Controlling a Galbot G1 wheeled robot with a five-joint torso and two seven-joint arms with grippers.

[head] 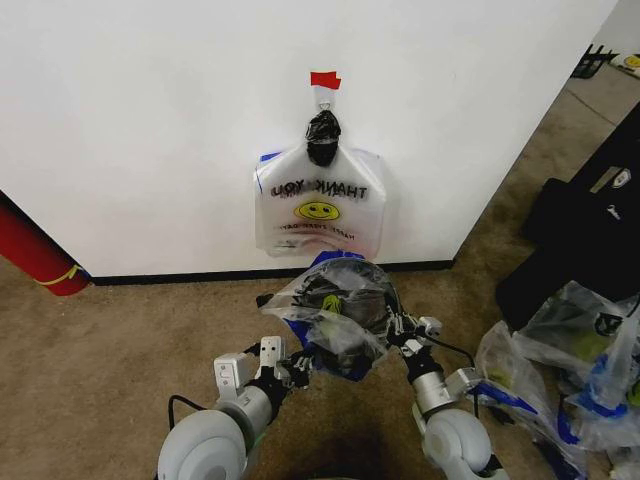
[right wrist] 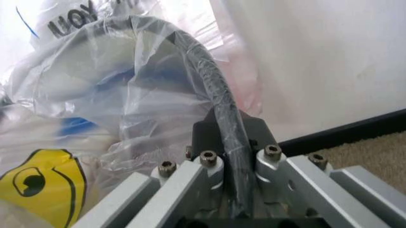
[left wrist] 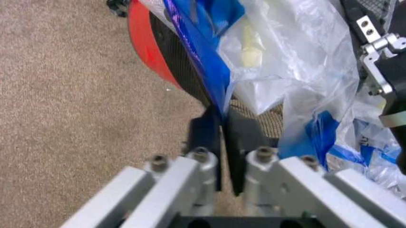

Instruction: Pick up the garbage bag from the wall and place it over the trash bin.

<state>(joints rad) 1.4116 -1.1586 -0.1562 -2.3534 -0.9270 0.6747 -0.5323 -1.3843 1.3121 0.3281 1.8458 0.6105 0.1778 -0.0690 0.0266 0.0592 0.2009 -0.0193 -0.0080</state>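
Both grippers worked close below the head camera: the left gripper [head: 300, 366] was pinched tight on a blue fold of the garbage bag [head: 335, 310], and the right gripper [head: 400, 325] was clamped on the black rim of the trash bin [right wrist: 209, 76] with film draped over it. One bag covered the one bin, which sat on brown carpet [head: 120, 340] just before a white wall [head: 150, 120]; a second matching bag [head: 320, 212] hung there under a black knot. Heaped clear bags [head: 570, 370] crowded the right, while the carpet to the left lay open up to a red cylinder [head: 35, 250].
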